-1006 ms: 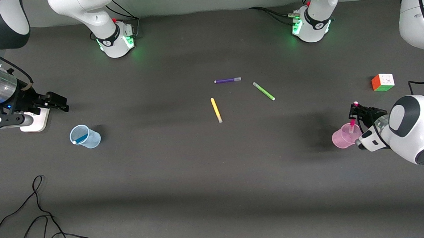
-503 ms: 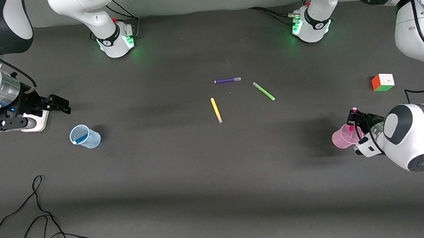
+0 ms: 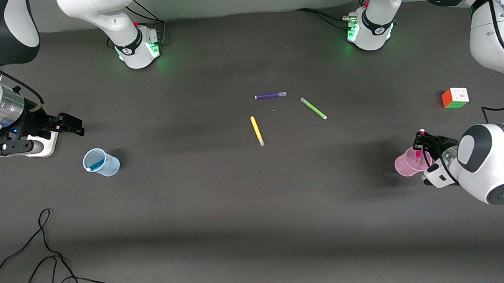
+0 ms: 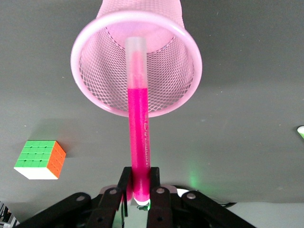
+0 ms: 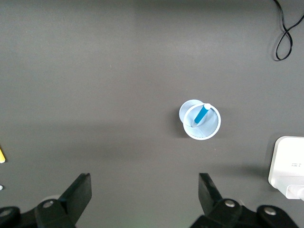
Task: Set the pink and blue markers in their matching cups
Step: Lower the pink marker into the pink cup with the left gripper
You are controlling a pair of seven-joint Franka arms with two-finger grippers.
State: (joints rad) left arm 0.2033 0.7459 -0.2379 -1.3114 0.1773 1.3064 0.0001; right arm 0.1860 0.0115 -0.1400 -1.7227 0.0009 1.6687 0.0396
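The pink cup stands toward the left arm's end of the table. My left gripper is over it, shut on the pink marker, whose lower end reaches down into the cup. In the left wrist view the marker runs from my gripper into the cup. The pale blue cup stands toward the right arm's end with the blue marker leaning inside it; both show in the right wrist view, cup and marker. My right gripper is open and empty, raised above the table beside that cup.
A purple marker, a green marker and a yellow marker lie mid-table. A multicoloured cube sits farther from the front camera than the pink cup. A white box lies under the right arm. A black cable loops at the table's near edge.
My left gripper has come down with the pink marker, so the marker sits deeper in the pink cup. The right gripper has shifted slightly. Little moved in the last half second.
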